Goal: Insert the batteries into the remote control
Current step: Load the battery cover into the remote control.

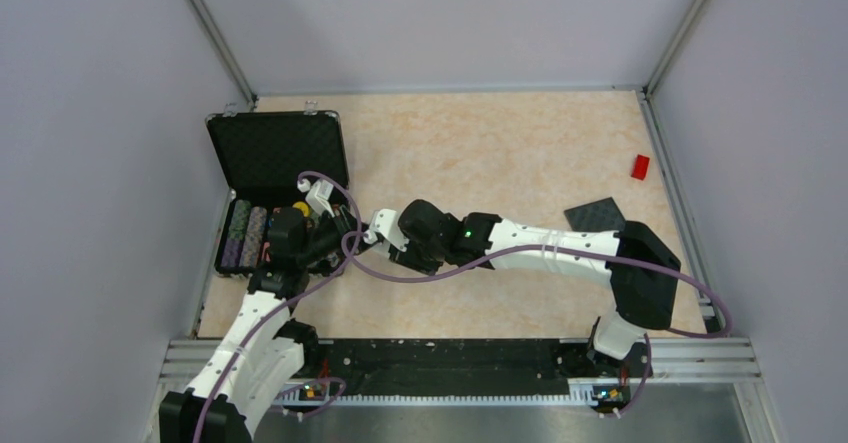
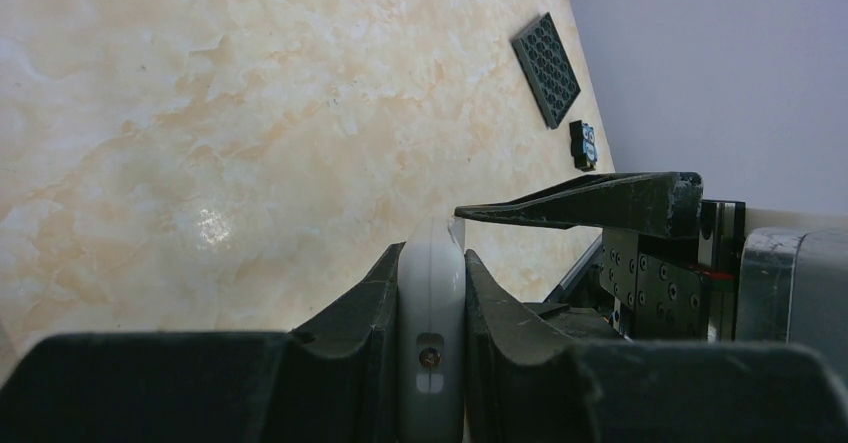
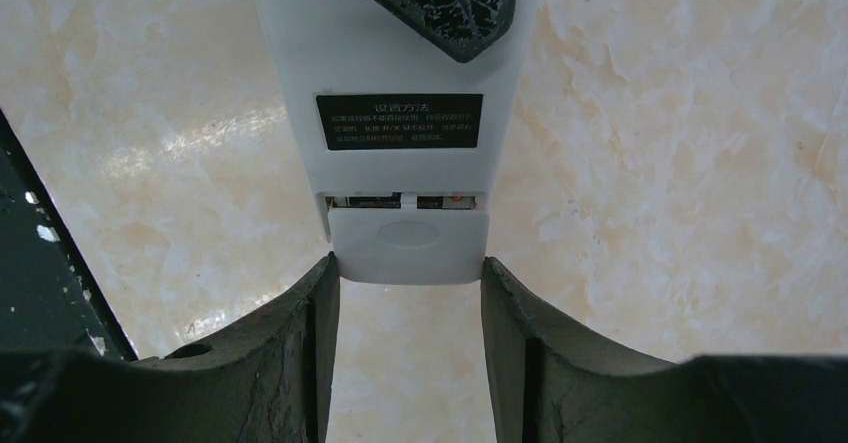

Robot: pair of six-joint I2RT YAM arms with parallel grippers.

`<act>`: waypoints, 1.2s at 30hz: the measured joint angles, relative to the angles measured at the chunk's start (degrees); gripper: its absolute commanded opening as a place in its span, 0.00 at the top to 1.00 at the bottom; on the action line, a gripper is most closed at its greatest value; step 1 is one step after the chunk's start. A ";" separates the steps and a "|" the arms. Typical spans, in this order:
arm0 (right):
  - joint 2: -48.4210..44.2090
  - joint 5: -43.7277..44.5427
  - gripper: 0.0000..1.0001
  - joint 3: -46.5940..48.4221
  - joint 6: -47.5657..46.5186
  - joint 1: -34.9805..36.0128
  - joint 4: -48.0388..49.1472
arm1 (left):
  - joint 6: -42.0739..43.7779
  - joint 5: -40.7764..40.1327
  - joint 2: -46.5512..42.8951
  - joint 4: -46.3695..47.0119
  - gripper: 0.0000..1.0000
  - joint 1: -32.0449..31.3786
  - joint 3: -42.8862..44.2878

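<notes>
Grips the small flat white plastic remote control edge-on in the closed left end effector, over the beige marbled tabletop, likely to bare its back. Pinches the white rounded plastic cover piece between half-narrowed right end effector tips. Leaves dark batteries glimpsed in the gap just beyond.

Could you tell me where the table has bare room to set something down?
Widest bare patch: the far middle of the table, between the open black case and the red block. A narrower strip runs between the right arm and the front rail. Crowded beside the case, where left pincer and right pincer meet at the remote control.
</notes>
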 measured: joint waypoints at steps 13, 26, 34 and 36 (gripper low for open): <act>0.00 -0.68 0.64 0.00 -1.07 0.00 0.46 | -0.07 0.02 0.44 -0.09 1.00 0.00 0.00; 0.11 -1.29 0.64 0.02 -1.44 -0.02 0.44 | -0.09 0.35 1.03 -0.13 1.00 -0.07 0.20; 0.33 -0.37 0.64 0.96 -0.94 -0.02 0.83 | -0.31 0.50 1.42 1.22 1.00 0.00 0.37; 0.33 -0.09 0.64 1.20 -0.83 -0.02 0.79 | -0.44 0.72 1.75 1.64 1.00 0.09 0.59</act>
